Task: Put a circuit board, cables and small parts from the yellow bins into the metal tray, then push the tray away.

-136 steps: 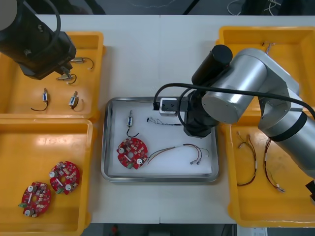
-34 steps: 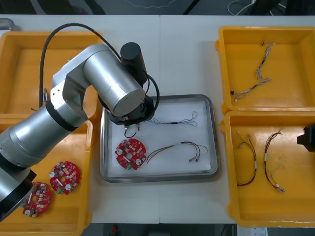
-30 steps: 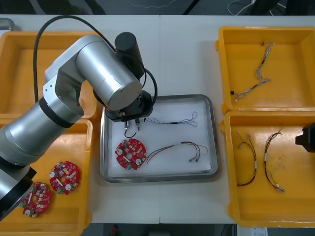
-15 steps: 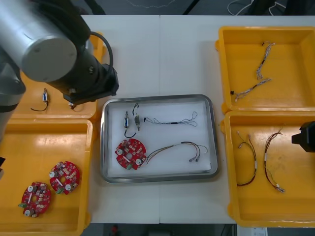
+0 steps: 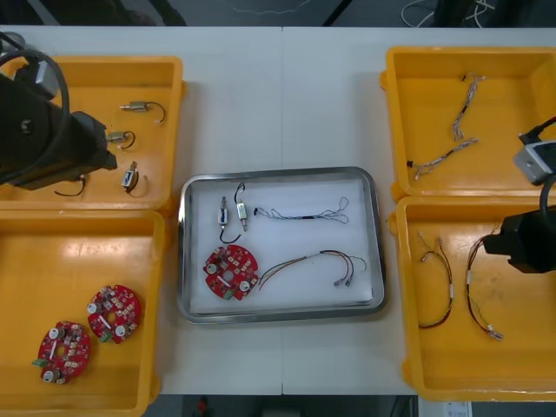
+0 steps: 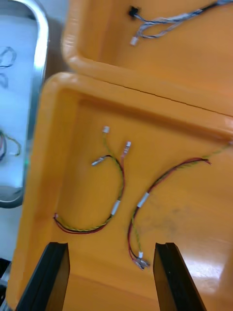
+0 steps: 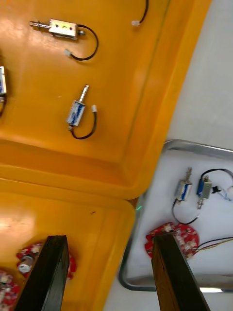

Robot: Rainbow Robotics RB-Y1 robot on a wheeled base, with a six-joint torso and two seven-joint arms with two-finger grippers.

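Observation:
The metal tray [image 5: 282, 316], white inside, holds a red circuit board [image 5: 233, 272], two small metal parts [image 5: 224, 213] side by side, a thin twisted cable [image 5: 306, 211] and a red and yellow cable [image 5: 313, 263]. My left arm [image 5: 43, 139] hangs over the far left yellow bin [image 5: 165, 78]. Its gripper [image 7: 110, 239] is open and holds nothing, above the seam between the two left bins, with the tray's corner beside one finger. My right gripper [image 6: 110, 245] is open and holds nothing over the near right bin [image 6: 194, 160], above two red and yellow cables [image 6: 114, 194].
Small metal parts [image 5: 139, 108] lie in the far left bin. The near left bin [image 5: 52, 252] holds two circuit boards [image 5: 114, 312]. Twisted cables [image 5: 460, 130] lie in the far right bin [image 5: 521, 78]. Bare table stretches beyond the tray's far rim.
My left arm has drawn back from the tray to the far left bin, leaving a second small metal part beside the first. My right arm has edged in from the right.

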